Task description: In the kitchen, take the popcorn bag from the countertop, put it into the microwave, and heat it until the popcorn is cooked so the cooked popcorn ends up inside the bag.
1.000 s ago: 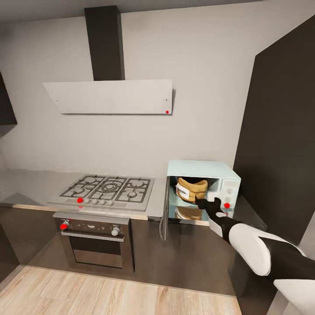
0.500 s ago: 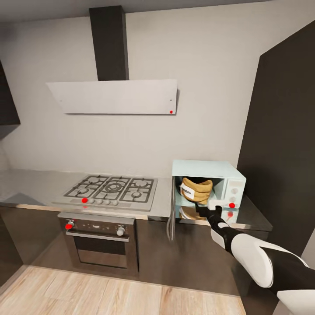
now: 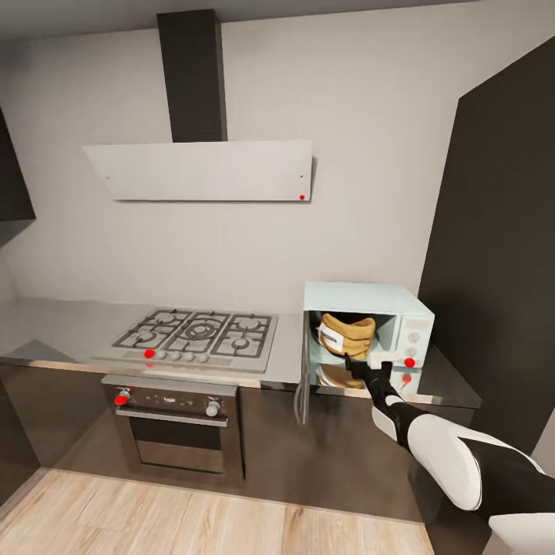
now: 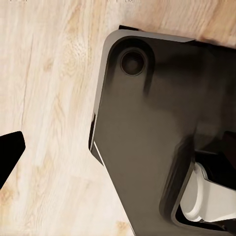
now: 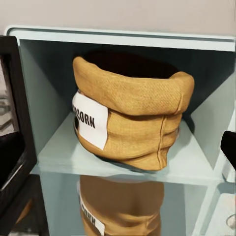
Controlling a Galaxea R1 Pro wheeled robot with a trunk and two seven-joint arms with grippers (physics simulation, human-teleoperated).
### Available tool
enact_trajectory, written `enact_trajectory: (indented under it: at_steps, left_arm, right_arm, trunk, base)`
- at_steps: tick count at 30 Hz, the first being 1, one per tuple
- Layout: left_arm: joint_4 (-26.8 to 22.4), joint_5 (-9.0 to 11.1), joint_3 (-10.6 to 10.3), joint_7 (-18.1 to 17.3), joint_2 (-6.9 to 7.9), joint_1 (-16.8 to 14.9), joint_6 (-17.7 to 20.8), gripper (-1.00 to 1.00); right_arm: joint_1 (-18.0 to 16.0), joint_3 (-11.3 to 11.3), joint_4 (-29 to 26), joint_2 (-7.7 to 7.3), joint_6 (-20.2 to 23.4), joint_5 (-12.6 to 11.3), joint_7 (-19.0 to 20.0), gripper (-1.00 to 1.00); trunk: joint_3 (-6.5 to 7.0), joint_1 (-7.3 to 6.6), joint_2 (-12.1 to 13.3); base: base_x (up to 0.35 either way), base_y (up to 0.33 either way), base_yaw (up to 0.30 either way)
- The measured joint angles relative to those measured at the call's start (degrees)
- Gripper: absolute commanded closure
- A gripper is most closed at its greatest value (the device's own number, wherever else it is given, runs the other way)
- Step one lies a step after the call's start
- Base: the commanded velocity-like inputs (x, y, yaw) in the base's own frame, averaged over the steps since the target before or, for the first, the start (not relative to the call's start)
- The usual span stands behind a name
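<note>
The pale blue microwave (image 3: 367, 296) stands on the grey countertop (image 3: 54, 327) with its door (image 3: 303, 389) swung open to the left. Inside sits the orange-tan popcorn bag (image 3: 345, 334), upright, white label facing out. In the right wrist view the popcorn bag (image 5: 135, 120) rests on the microwave floor (image 5: 59, 157), mirrored below. My right gripper (image 3: 356, 364) hovers open just in front of the cavity, apart from the bag; one dark fingertip (image 5: 229, 146) shows at each side edge. The left wrist view looks down on a black fingertip (image 4: 10, 153) over the wood floor.
A gas hob (image 3: 196, 333) lies left of the microwave above a built-in oven (image 3: 173, 424), with a grey hood (image 3: 204, 169) overhead. A tall dark cabinet (image 3: 493, 270) rises right of the microwave. My dark base (image 4: 147, 128) sits on wood flooring (image 4: 44, 73).
The whole picture shifted slightly right as the camera moved. My right gripper has drawn back a little from the microwave opening; the bag stays put inside.
</note>
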Motion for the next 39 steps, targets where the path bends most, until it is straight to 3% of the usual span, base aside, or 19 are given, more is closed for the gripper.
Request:
enact_trajectory:
  at_steps: [4,15,23,30,39]
  left_arm:
    - [0.0,0.0,0.0,0.0,0.0,0.0,0.0,-1.0]
    - [0.0,0.0,0.0,0.0,0.0,0.0,0.0,-1.0]
    - [0.0,0.0,0.0,0.0,0.0,0.0,0.0,-1.0]
    - [0.0,0.0,-0.1,0.0,0.0,0.0,0.0,-1.0]
    - [0.0,0.0,0.0,0.0,0.0,0.0,0.0,-1.0]
  right_arm:
    - [0.2,0.0,0.0,0.0,-2.4,0.0,-0.2,-1.0]
    - [0.4,-0.2,0.0,0.0,-2.7,-0.2,-0.2,-1.0]
    - [5.0,-0.3,0.0,-0.08,-2.7,-0.3,-0.2,-1.0]
    - [6.8,-0.3,0.0,-0.12,-2.8,-0.3,-0.2,-1.0]
    - [6.9,-0.4,0.0,-1.63,-2.8,-0.4,-0.1,-1.0]
  trunk:
    - [0.0,-0.01,0.0]
    - [0.0,0.02,0.0]
    - [0.0,0.02,0.0]
    - [0.0,-0.01,0.0]
    - [0.0,0.01,0.0]
  base:
    - [0.265,0.115,0.0]
    - [0.075,0.03,0.0]
    - [0.0,0.0,0.0]
    - [0.172,0.0,0.0]
    - [0.238,0.0,0.0]
